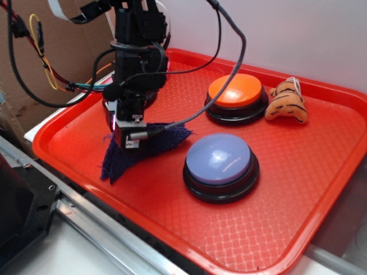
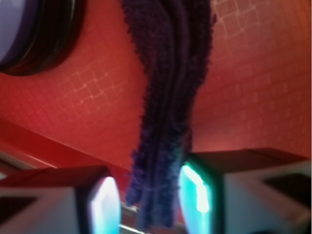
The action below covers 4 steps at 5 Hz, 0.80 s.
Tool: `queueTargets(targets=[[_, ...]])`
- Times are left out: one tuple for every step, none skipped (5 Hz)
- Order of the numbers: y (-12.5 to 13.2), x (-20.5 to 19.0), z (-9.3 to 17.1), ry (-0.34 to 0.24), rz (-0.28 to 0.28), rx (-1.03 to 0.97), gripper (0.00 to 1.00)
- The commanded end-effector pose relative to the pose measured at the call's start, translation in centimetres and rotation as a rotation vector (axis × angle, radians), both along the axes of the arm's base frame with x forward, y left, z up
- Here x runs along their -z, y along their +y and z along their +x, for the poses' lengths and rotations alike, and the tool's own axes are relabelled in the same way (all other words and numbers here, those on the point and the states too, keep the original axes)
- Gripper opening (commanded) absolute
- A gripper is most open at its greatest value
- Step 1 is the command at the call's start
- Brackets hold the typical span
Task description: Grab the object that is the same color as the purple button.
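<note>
Gripper point(image 2: 148, 202) pinched on the navy-purple cloth point(image 1: 150, 142), jaws nearly together with the bunched fabric between them (wrist view shows it squeezed between both fingers point(image 2: 105, 204)). Cloth sits at the 9 o'clock side of the red tray point(image 1: 298, 189), one corner drooping toward the tray's front rim, other end spread toward the purple button point(image 1: 218, 159). Orange button point(image 1: 235, 91) at the purple button's 12 o'clock, striped plush toy point(image 1: 288, 103) just beside it at 3 o'clock.

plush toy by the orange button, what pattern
Orange with black stripes: the plush toy shows best in the exterior view.
</note>
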State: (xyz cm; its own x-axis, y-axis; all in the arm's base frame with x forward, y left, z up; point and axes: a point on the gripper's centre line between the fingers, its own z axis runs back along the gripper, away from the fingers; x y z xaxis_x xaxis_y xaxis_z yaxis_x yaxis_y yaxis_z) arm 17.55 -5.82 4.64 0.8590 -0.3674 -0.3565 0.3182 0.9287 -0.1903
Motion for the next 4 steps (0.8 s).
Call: queueTargets(targets=[[-0.7, -0.5, 0.0, 0.003, 0.033, 0.02, 0.0], [-1.4, -2.1, 0.0, -0.021, 0.053, 0.031, 0.0], [-2.4, -7.1, 0.4, -0.146, 0.064, 0.002, 0.0], [-3.8, -12.1, -0.4, -0.269, 0.075, -0.101, 0.0]])
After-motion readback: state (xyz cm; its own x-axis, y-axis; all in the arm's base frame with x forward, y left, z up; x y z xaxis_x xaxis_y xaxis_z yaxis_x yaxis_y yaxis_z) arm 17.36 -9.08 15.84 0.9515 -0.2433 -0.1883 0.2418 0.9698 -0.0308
